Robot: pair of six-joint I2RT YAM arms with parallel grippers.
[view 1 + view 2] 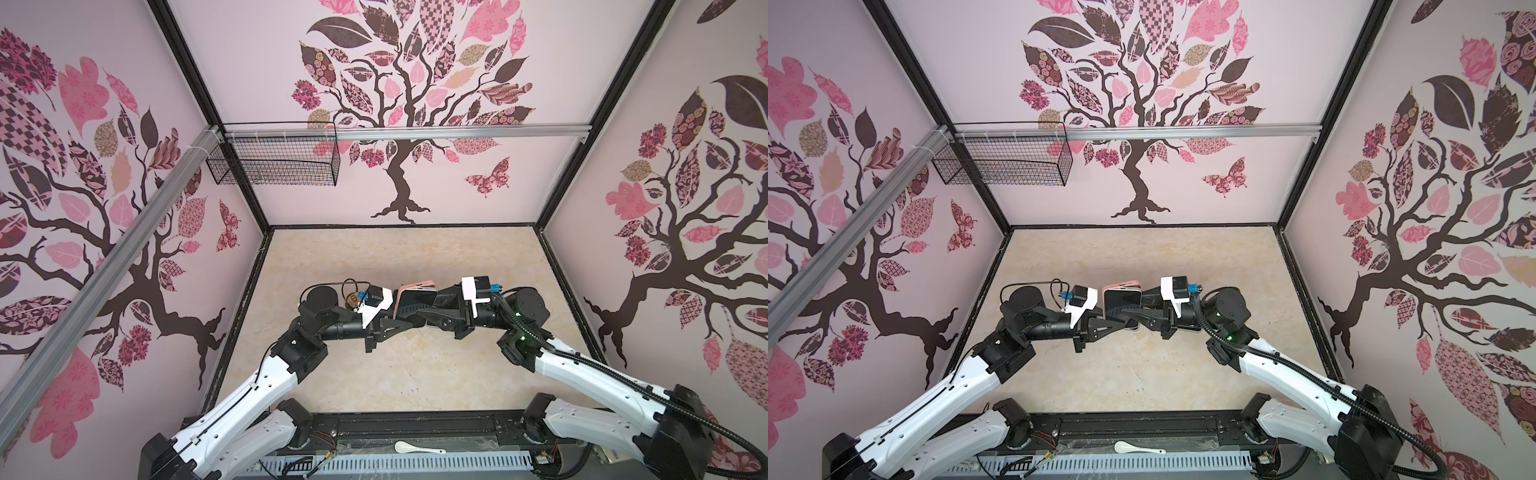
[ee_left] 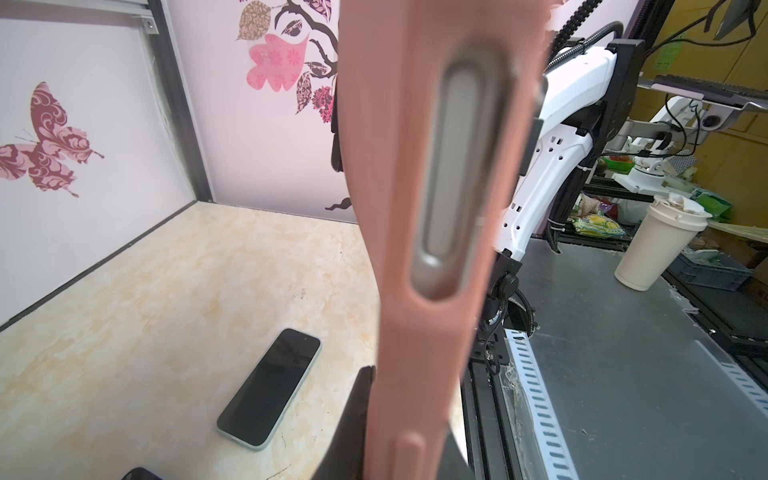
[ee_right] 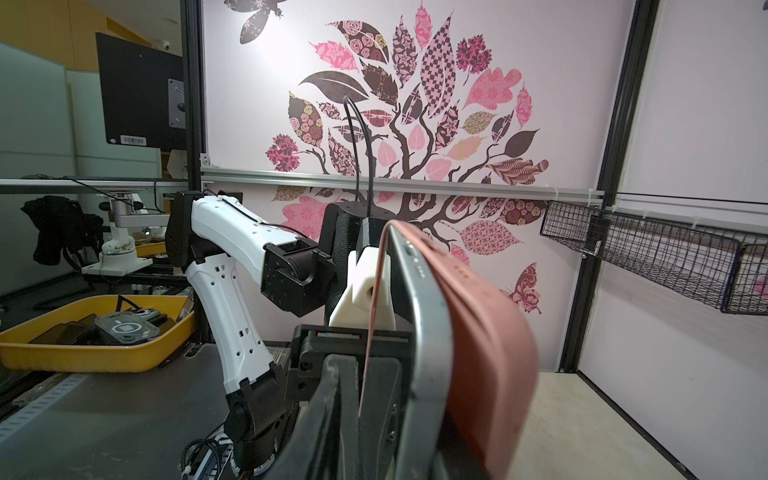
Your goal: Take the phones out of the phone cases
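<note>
In both top views the phone (image 1: 417, 302) is held up over the table's middle, dark screen up, still partly in the pink phone case (image 1: 419, 286). My left gripper (image 1: 397, 316) is shut on a thin peeled-back lip of the case (image 3: 374, 307). The phone's silver edge (image 3: 428, 332) stands out of the case's back (image 3: 490, 353). My right gripper (image 1: 428, 309) reaches in from the right around the phone and case; its far jaw is hidden, so its grip is unclear. The left wrist view is filled by the case (image 2: 395, 249), with the phone's side (image 2: 453, 174) showing through a slot.
A second, bare phone (image 2: 270, 386) lies flat on the marble table (image 1: 395, 374), below the held one. A wire basket (image 1: 274, 160) hangs on the back wall. A white spoon (image 1: 417, 448) lies on the front rail. Walls enclose three sides.
</note>
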